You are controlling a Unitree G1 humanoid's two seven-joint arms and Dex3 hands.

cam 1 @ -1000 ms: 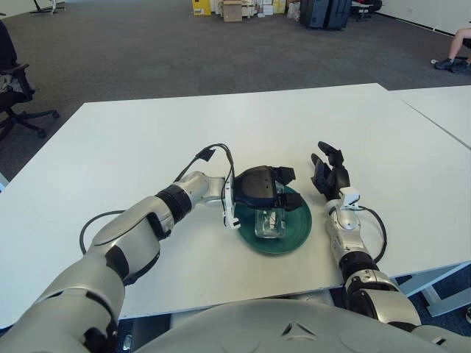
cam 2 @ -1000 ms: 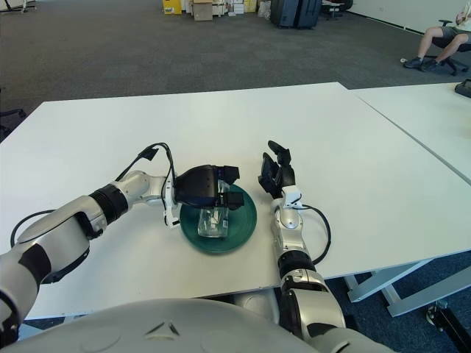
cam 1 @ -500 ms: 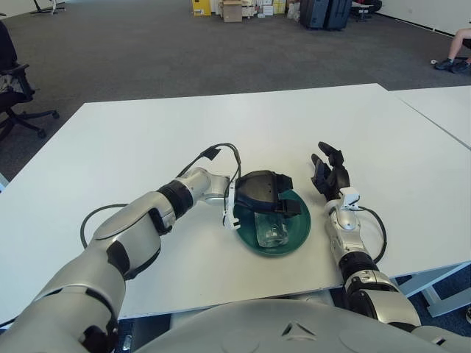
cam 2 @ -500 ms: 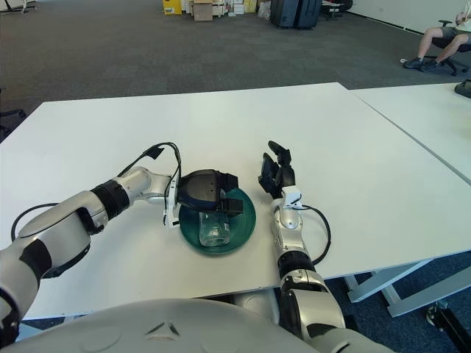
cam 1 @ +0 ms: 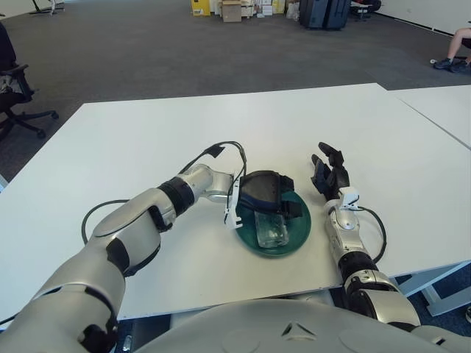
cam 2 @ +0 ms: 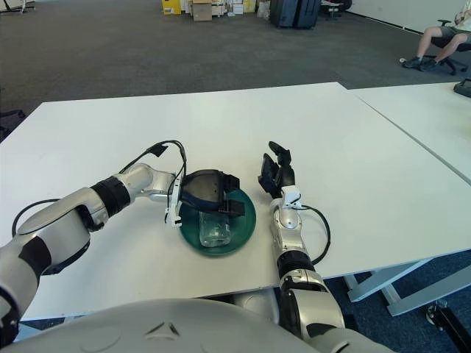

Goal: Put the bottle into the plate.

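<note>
Since earlier frame, your left hand [cam 1: 266,193] sits lower, fingers still gripping bottle [cam 1: 270,229]. Bottle lies flat inside plate [cam 1: 296,234], hand at its 12 o'clock. Right hand [cam 1: 329,176] idle, fingers spread, 3 o'clock of plate.

No legible text, label, brand or number anywhere (not on the bottle [cam 1: 270,229], plate [cam 1: 293,243], or distant boxes [cam 1: 232,9]).
</note>
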